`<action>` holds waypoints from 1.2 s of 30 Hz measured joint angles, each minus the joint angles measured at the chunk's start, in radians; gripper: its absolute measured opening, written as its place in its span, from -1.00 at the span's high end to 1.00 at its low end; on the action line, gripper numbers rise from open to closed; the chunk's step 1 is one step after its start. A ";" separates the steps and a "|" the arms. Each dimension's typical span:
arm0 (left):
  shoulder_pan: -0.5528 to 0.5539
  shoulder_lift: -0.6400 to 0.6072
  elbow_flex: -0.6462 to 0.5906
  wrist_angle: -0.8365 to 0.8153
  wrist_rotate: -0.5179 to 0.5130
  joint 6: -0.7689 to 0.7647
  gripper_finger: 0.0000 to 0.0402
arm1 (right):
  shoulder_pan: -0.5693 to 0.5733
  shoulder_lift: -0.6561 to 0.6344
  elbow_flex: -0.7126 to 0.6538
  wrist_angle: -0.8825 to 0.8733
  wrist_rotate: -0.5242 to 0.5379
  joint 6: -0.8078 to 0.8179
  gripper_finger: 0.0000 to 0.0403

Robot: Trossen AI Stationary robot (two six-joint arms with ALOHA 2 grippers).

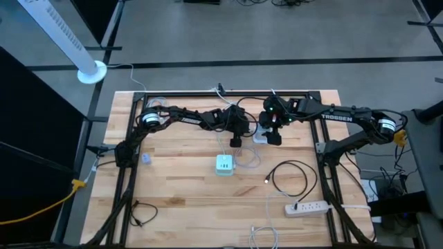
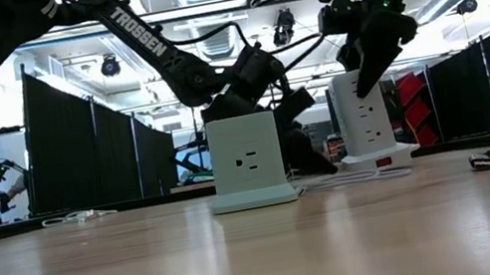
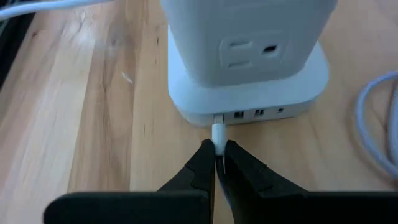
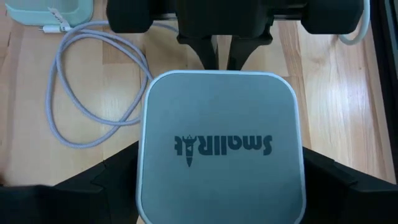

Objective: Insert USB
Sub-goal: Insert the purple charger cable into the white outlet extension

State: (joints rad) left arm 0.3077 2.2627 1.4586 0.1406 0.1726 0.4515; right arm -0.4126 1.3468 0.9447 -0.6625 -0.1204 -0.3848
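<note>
A white power tower (image 4: 221, 146) stands on its base on the table, USB ports (image 3: 249, 114) in the base's side. My left gripper (image 3: 216, 148) sits low at that side, shut on a white USB plug (image 3: 216, 132) whose tip meets the leftmost port. The plug's white cable (image 4: 62, 99) lies looped on the wood. My right gripper (image 2: 368, 63) is above the tower (image 2: 364, 122), its fingers down either side of the tower's top. In the high view the two grippers (image 1: 235, 140) (image 1: 274, 136) flank the tower (image 1: 260, 136). My left gripper pinches the USB plug's white body (image 3: 217, 138) between its two fingertips, slanting down and along the plug. The plug's front end is at the port in the tower's base (image 3: 218, 118). My right gripper grips the tower's upper part (image 4: 149, 174) from above, one finger (image 4: 109, 177) on each opposite side. The tower stays upright on the table.
A pale green power cube (image 1: 224, 164) stands nearer the table's front, with a connector (image 4: 55, 27) lying by it. A black cable loop (image 1: 291, 176) and a white power strip (image 1: 306, 206) lie to the front right. Thin cables (image 1: 142, 213) lie near the front edge.
</note>
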 joint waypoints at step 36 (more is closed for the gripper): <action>-0.008 0.018 -0.008 0.094 0.031 -0.106 0.94 | -0.001 -0.010 -0.099 0.014 0.026 0.076 -0.46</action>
State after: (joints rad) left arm 0.2994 2.2807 1.4506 0.2342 0.2037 0.3459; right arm -0.4140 1.3365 0.8457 -0.6482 -0.0946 -0.3092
